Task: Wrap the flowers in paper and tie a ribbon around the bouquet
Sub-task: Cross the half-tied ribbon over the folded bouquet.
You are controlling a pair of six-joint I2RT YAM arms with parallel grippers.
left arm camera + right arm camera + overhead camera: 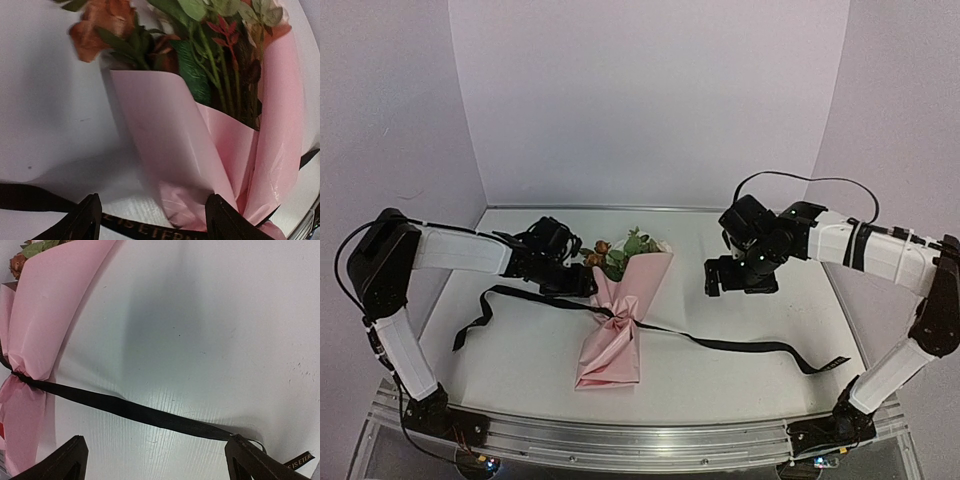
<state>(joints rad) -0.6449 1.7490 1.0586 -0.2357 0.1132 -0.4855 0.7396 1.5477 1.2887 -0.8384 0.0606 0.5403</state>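
The bouquet (616,325) lies mid-table: a cone of pink paper (165,130) with the flowers (200,35) showing at its far, wide end. The black ribbon (730,346) is cinched about its middle, one tail trailing left, the other right. My left gripper (580,283) hovers at the cone's upper left edge, open (152,222), with the lettered ribbon (145,231) passing between its fingertips. My right gripper (720,285) stands open (155,460) to the right of the bouquet, over the right tail of the ribbon (130,409), which runs up against its right fingertip (250,455).
White walls close the table at the back and both sides. The ribbon's left tail (470,330) loops toward the left arm. Its right tail ends near the right arm's base (835,362). A metal rail (620,440) runs along the near edge.
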